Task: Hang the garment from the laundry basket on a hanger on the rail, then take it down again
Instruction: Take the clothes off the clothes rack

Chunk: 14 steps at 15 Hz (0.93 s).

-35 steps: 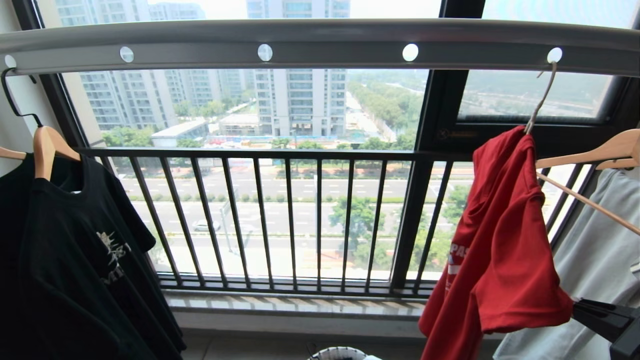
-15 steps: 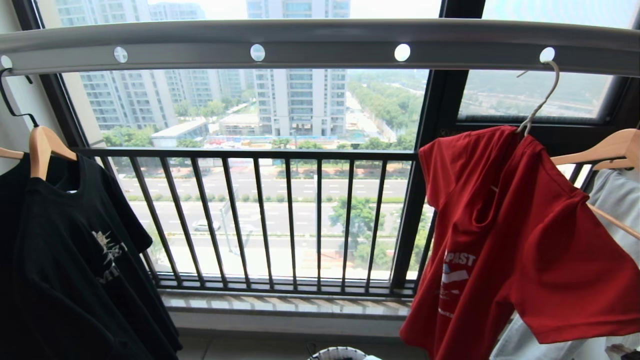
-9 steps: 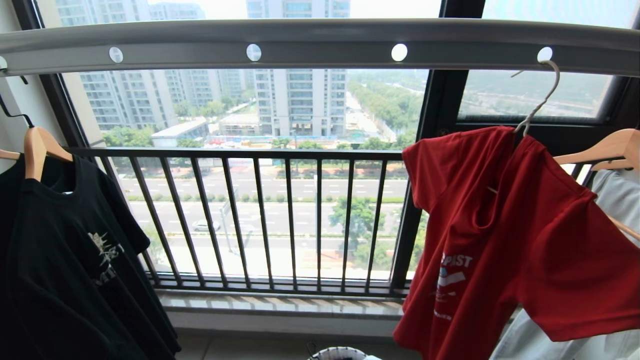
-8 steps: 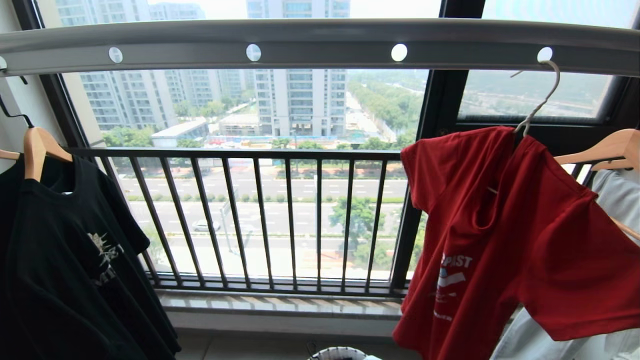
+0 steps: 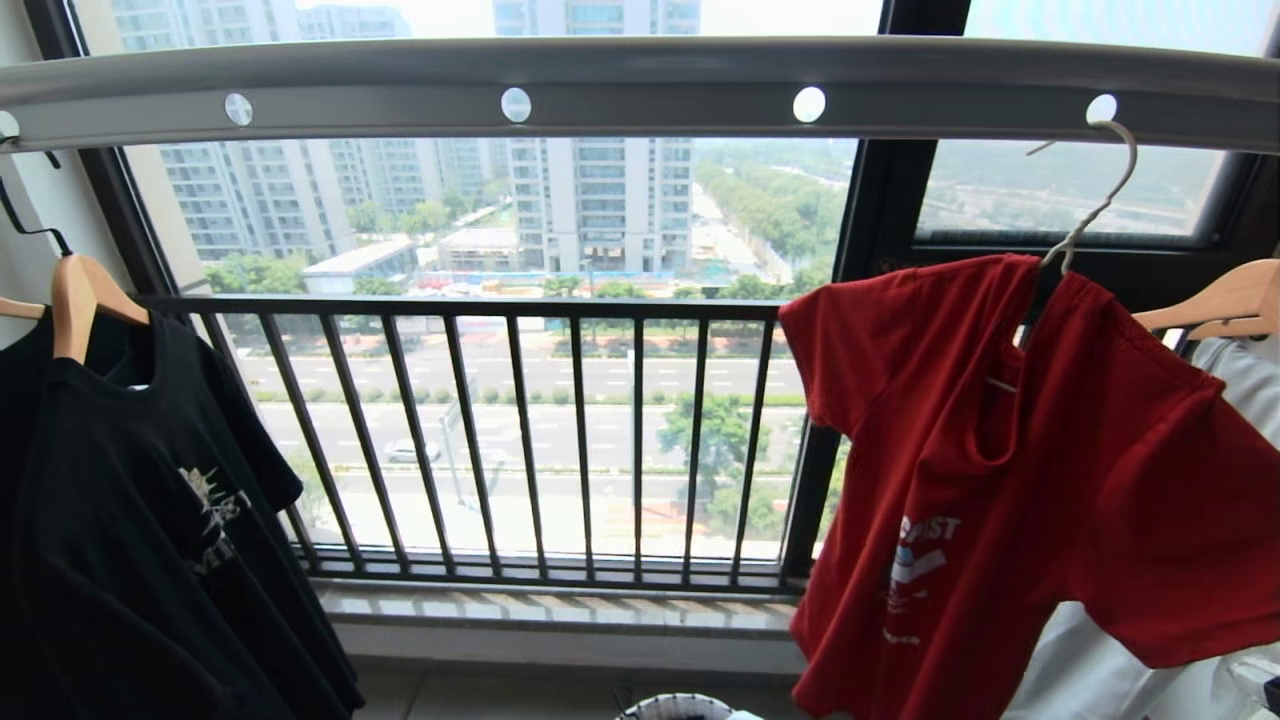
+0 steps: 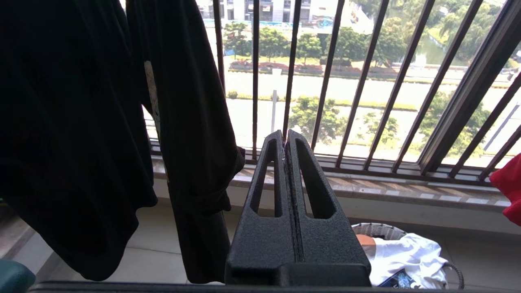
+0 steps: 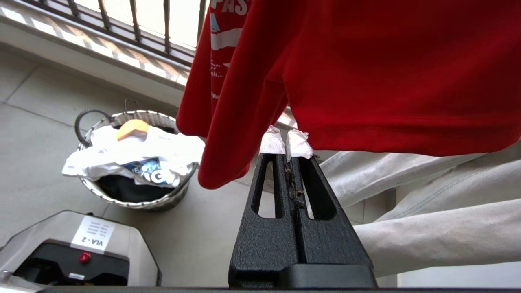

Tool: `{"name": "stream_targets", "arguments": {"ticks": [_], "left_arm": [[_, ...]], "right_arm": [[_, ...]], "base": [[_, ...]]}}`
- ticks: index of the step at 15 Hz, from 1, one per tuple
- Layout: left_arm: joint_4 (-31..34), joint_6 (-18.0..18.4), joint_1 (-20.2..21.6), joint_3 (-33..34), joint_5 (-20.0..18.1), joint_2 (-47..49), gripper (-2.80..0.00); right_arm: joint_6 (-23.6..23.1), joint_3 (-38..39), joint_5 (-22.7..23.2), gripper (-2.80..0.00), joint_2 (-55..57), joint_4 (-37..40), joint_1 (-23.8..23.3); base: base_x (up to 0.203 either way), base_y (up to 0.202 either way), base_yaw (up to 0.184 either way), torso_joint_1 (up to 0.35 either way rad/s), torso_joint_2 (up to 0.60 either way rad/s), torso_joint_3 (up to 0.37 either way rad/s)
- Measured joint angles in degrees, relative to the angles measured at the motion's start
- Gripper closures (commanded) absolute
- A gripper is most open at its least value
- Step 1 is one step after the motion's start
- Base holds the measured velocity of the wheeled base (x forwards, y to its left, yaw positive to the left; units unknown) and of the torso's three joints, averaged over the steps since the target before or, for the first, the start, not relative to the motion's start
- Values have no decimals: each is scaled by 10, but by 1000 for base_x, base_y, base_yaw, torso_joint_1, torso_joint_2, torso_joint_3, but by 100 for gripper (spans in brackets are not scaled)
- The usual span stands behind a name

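The garment, a red T-shirt (image 5: 1000, 450) with white print, hangs broadside on the white wire hanger (image 5: 1095, 205). The hanger's hook sits in the right-hand hole of the grey rail (image 5: 640, 95). Only the tip of my right gripper shows in the head view, at the lower right edge. In the right wrist view my right gripper (image 7: 285, 142) is shut and empty, its white-taped tips just under the garment's hem (image 7: 366, 134); whether they touch it I cannot tell. My left gripper (image 6: 285, 136) is shut and empty, pointing at the window bars beside a black shirt. The laundry basket (image 7: 134, 201) stands on the floor below, its rim (image 5: 675, 708) at the head view's lower edge.
A black T-shirt (image 5: 130, 500) hangs on a wooden hanger (image 5: 85, 295) at the rail's left end. Wooden hangers (image 5: 1215, 300) with a pale grey garment (image 7: 427, 179) hang right of the red shirt. A white printed shirt (image 7: 134, 150) lies in the basket. The dark window railing (image 5: 500, 430) stands behind.
The red T-shirt has turned from edge-on to broadside and still sways slightly. The right gripper, at the head view's lower right corner in the earliest frame, is now almost out of that view.
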Motion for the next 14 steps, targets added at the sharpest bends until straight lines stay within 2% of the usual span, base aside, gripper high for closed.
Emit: {"name": "stream_targets", "arguments": {"ticks": [3,9,12,14], "left_arm": [[0,0,0,0,0,0,0],[0,0,0,0,-1,0,0],[0,0,0,0,-1,0,0],[0,0,0,0,-1,0,0]], "right_arm": [[1,-41,16,-280,16,-1,0],[2,-184,15,-280,84,0,-2],[1,-215,8,-280,112,1,-7],[0,-222,3,-280,127,0,-32]], "base": [[0,0,0,0,0,0],[0,0,0,0,0,0],[0,0,0,0,0,0],[0,0,0,0,0,0]]}}
